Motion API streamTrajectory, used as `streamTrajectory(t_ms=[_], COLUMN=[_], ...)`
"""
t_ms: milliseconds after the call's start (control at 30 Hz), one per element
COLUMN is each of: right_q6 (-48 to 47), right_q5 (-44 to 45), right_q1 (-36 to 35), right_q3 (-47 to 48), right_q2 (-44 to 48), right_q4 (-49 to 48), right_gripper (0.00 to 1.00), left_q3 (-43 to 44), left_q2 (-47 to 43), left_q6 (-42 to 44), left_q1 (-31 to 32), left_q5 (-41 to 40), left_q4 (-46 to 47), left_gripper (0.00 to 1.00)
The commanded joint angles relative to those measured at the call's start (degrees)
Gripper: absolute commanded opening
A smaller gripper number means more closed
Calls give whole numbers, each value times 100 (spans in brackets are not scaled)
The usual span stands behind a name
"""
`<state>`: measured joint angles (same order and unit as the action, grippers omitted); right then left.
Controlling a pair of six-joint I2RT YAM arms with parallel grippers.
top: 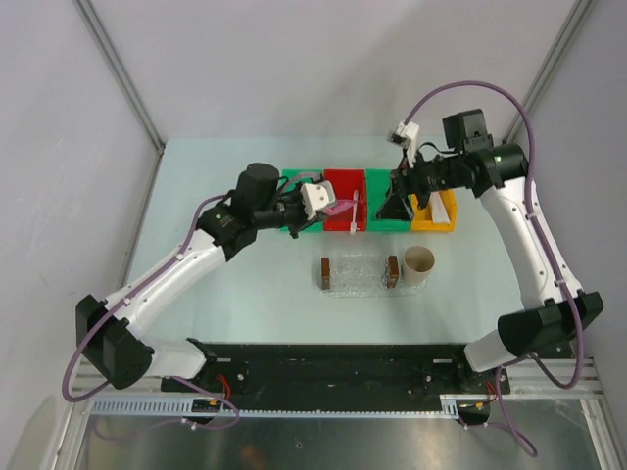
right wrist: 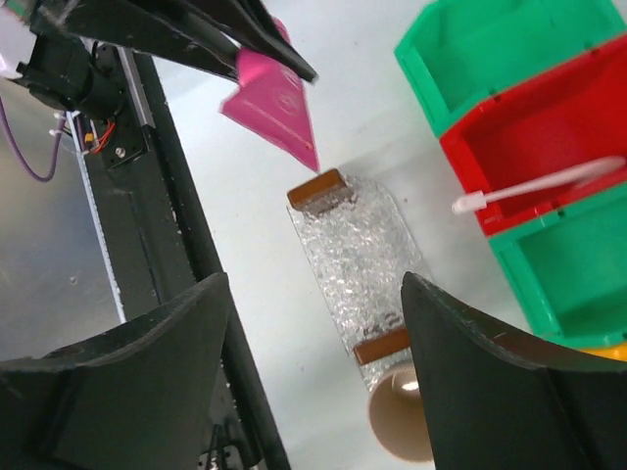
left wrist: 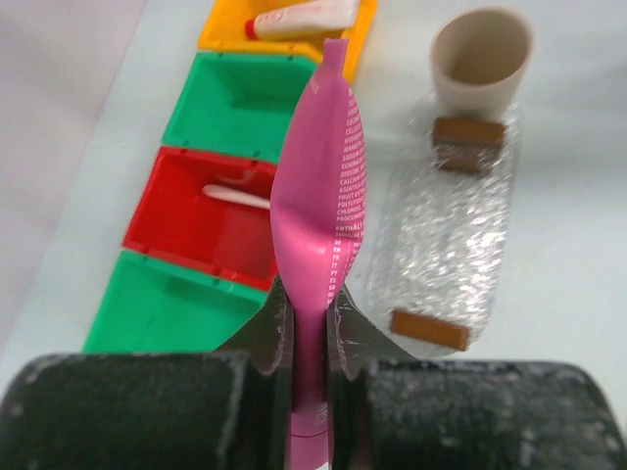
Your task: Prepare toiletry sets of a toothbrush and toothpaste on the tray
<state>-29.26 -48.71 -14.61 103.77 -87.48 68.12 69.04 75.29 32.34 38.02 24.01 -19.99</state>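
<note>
Toothpaste point(left wrist: 318, 196) pinched at one end by left gripper point(left wrist: 312, 304), jaws clamped tight on it, tube in air, free end pointing away from fingers. From above, tray point(top: 358, 277) sits near, at tube's 5 o'clock, long axis 9-to-3. In left wrist view, tube and tray run roughly parallel. Nothing on tray yet. Toothbrush point(left wrist: 235, 196) lies in red bin point(left wrist: 157, 230). Right gripper point(right wrist: 313, 294) spread wide, empty, over bins at tray's 1 o'clock. Beige cup point(top: 419, 262) just beside tray's 3 o'clock end. Pale table point(top: 245, 294), grey walls point(top: 59, 147).

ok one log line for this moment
left gripper: shut on toothpaste, in air | right gripper: open, empty | toothbrush: in red bin | tray: empty
</note>
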Motion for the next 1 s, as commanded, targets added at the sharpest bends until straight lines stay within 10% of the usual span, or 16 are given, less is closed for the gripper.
streamTrajectory(t_ms=[0,533,967], right_q6=[279,623,675], right_q5=[379,-350,-367], right_q1=[-498,-876,-1184], right_q3=[-364,-375,-673], right_q2=[599,592,539], right_q4=[-1245,-1741,-1863], right_gripper=[79,92,76], left_q3=[383,400,435], left_q2=[-260,-278,-120], left_q6=[-1290,-1950,-2170], left_q1=[-111,-111,-111], left_q5=[1665,2793,2943], left_q4=[294,426,513], left_gripper=[0,0,0])
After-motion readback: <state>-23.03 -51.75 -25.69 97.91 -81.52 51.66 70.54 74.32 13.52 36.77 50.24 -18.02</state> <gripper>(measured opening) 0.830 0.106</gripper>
